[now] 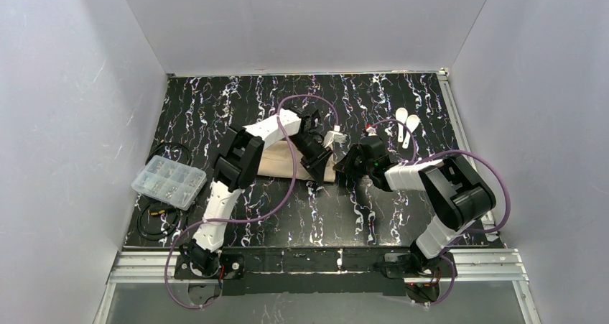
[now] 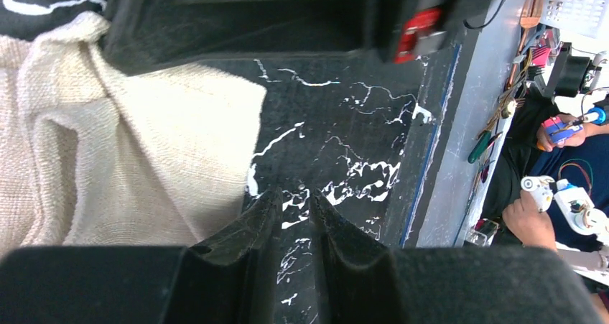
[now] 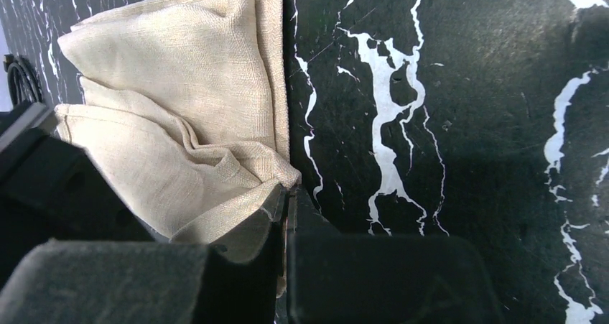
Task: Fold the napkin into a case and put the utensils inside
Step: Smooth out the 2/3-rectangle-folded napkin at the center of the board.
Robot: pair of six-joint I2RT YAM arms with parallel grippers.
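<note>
Napkin (image 1: pixel 276 162) lies half-folded mid-tabletop (image 1: pixel 215 108), its right end clenched in the right tool (image 3: pixel 287 202), probably to pin it for folding. Left tool (image 2: pixel 296 198) hovers just beside the cloth, slightly parted and empty. Utensils (image 1: pixel 408 123) lie far right.

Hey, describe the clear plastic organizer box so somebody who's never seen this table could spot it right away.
Start at the black, white-veined marble-look table and go to its left edge, beside the white left arm. The clear plastic compartment box lies there, slightly askew. It is the only see-through, gridded rectangle; its neighbours are loops of black cable.
</note>
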